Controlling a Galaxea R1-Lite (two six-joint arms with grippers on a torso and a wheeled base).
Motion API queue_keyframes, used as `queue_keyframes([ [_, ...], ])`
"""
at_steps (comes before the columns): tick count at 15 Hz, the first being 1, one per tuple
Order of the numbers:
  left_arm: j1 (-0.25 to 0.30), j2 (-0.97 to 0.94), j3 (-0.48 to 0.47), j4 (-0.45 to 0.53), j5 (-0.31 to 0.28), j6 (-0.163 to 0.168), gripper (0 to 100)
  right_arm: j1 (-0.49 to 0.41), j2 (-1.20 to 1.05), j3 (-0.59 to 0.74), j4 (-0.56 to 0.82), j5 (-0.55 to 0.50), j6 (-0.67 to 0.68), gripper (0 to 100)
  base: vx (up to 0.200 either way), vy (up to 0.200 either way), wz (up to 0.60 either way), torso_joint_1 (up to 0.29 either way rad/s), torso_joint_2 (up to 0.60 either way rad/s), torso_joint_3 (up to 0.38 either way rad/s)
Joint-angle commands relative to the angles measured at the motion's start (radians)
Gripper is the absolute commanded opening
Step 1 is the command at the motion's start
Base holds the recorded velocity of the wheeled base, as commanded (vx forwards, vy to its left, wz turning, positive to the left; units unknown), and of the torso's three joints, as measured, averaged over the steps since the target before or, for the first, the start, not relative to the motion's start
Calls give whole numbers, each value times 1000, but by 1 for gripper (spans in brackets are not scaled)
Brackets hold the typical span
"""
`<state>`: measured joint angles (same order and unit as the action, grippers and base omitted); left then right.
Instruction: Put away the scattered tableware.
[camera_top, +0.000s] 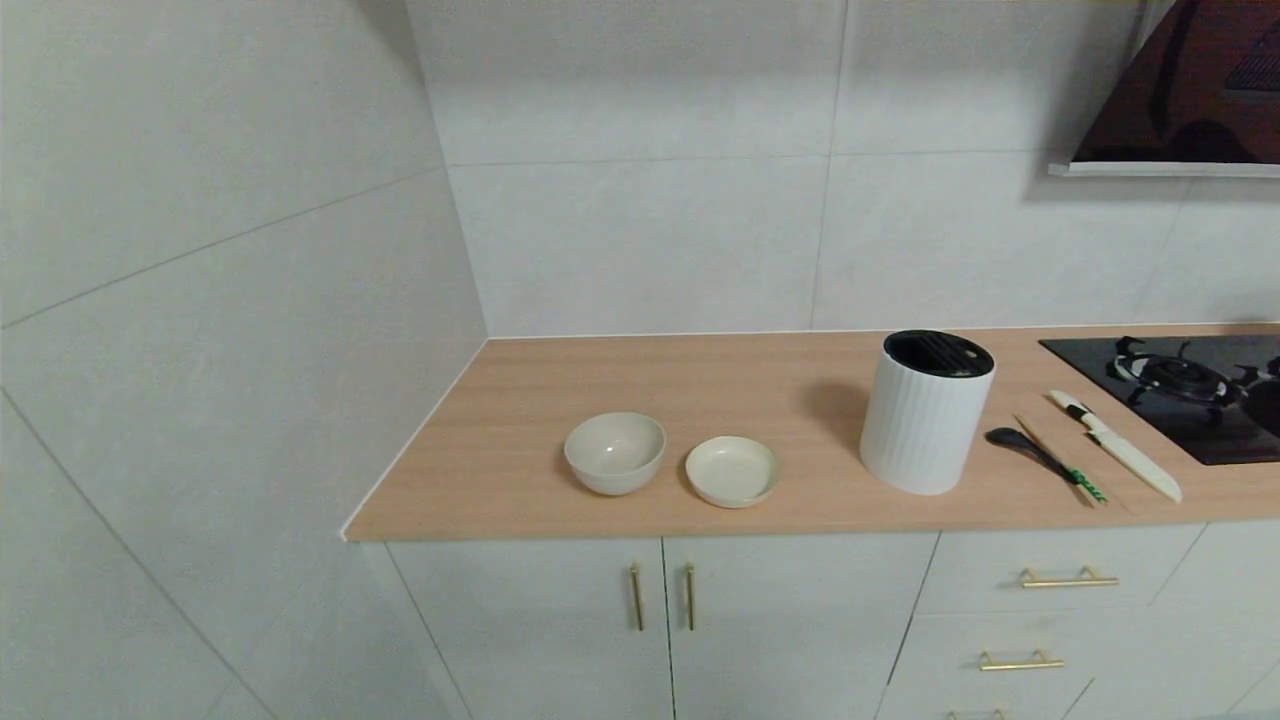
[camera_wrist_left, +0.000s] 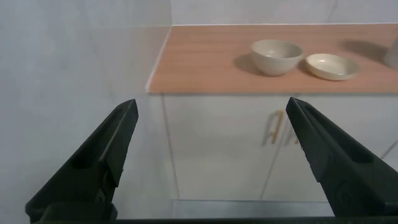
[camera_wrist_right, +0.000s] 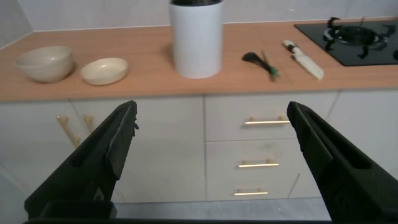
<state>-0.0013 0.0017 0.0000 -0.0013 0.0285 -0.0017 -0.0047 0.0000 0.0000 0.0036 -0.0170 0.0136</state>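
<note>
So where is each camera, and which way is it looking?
Head view: up high, looking down at the counter, bowl, dish and white holder.
Left wrist view: low, facing the bowl between open left fingers.
Right wrist view: low, facing the white holder between open right fingers.
All share bowl and dish.

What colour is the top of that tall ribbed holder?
Black top on a white holder; clearest in the head view.
</note>
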Motion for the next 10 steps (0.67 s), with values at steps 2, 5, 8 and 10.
queue_keyframes([
  [2,0,1,0,-2,1,0,100,0,0,0,-1,0,0,100,0,200,0,2,2,2],
  [5,0,1,0,0,1,0,100,0,2,0,-1,0,-1,100,0,0,0,0,0,0],
  [8,0,1,0,0,1,0,100,0,2,0,-1,0,0,100,0,0,0,0,0,0],
  [10,0,1,0,0,1,0,100,0,0,0,-1,0,0,100,0,0,0,0,0,0],
])
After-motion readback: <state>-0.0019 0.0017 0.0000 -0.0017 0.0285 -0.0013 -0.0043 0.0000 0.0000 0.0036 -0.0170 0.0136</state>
